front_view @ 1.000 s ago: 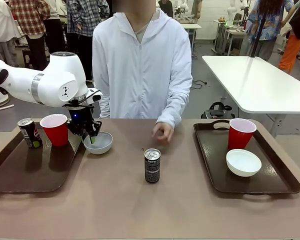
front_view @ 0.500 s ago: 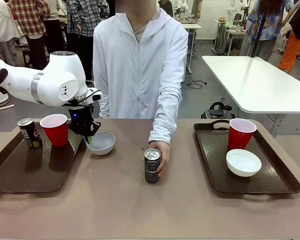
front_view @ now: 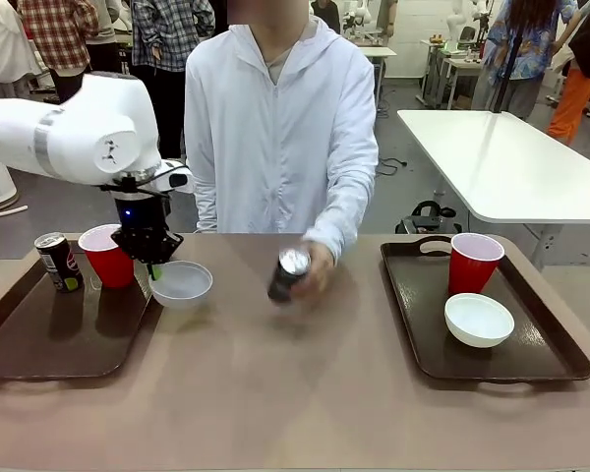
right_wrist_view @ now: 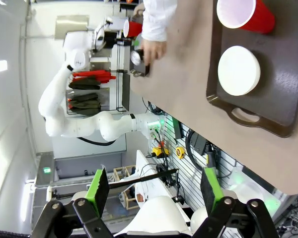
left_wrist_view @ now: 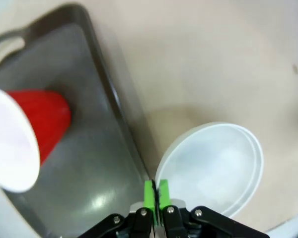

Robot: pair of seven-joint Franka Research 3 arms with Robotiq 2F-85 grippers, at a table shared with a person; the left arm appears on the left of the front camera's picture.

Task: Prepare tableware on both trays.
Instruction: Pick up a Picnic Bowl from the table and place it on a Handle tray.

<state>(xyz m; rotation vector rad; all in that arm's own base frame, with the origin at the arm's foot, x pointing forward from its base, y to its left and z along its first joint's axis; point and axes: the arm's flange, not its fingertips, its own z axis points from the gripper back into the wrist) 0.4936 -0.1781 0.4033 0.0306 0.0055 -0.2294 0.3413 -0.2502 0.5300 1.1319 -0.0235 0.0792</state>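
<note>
My left gripper is shut on the left rim of a small white bowl, held slightly tilted at the right edge of the left tray. The left wrist view has the green pads pinching the bowl beside the tray's rim. On that tray stand a red cup and a dark can. The person's hand holds a second can tilted above the table's middle. The right tray carries a red cup and a white bowl. My right gripper is open, high and off the table.
The person in a white hooded jacket stands at the far side of the brown table. Both trays have bare floor toward their near ends. A white table stands behind on the right.
My left gripper closed on the bowl's rim and carried it left toward the left tray. The person reached down, took the can from the table's middle and lifted it.
</note>
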